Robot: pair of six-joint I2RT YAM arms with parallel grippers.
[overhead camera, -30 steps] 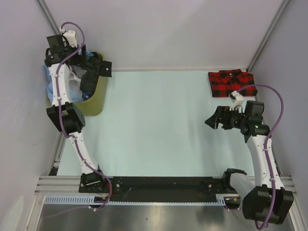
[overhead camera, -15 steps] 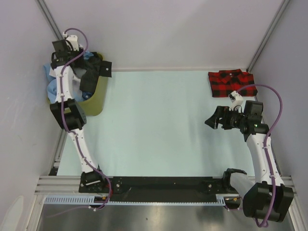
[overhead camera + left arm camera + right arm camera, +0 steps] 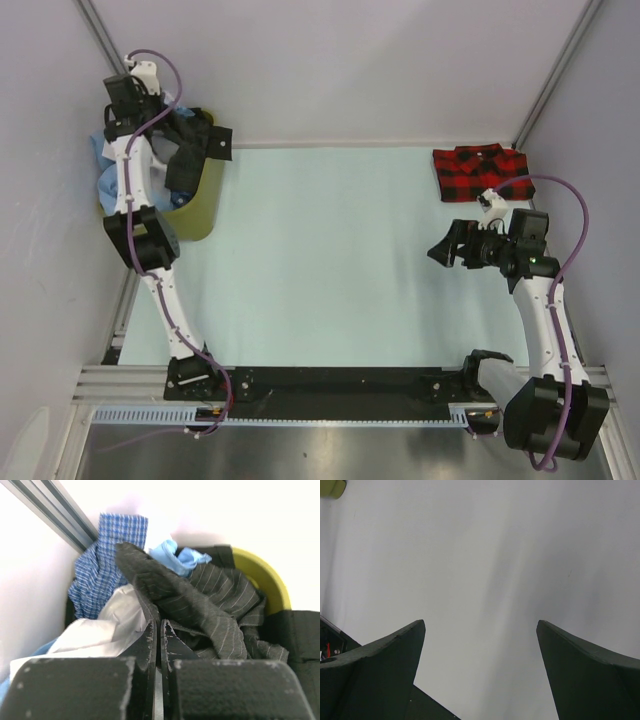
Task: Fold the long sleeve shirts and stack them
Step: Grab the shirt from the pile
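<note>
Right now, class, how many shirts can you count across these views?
5. Red plaid shirt folded at the far right of the table; charcoal pinstripe shirt, blue check shirt, light blue shirt and white shirt piled in the yellow basket. More may lie hidden beneath.

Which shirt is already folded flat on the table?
The red-and-black plaid shirt, far right; the charcoal pinstriped shirt, blue checked shirt and white shirt sit bunched in the yellow basket.

White links and chunky black joints on left arm [image 3: 172, 320] and right arm [image 3: 545, 320], purple cable [image 3: 541, 179] looping each, right claw [image 3: 480, 625] fingers [image 3: 380, 670] broad black wedges, left claw [image 3: 159, 625] scuffed black.
</note>
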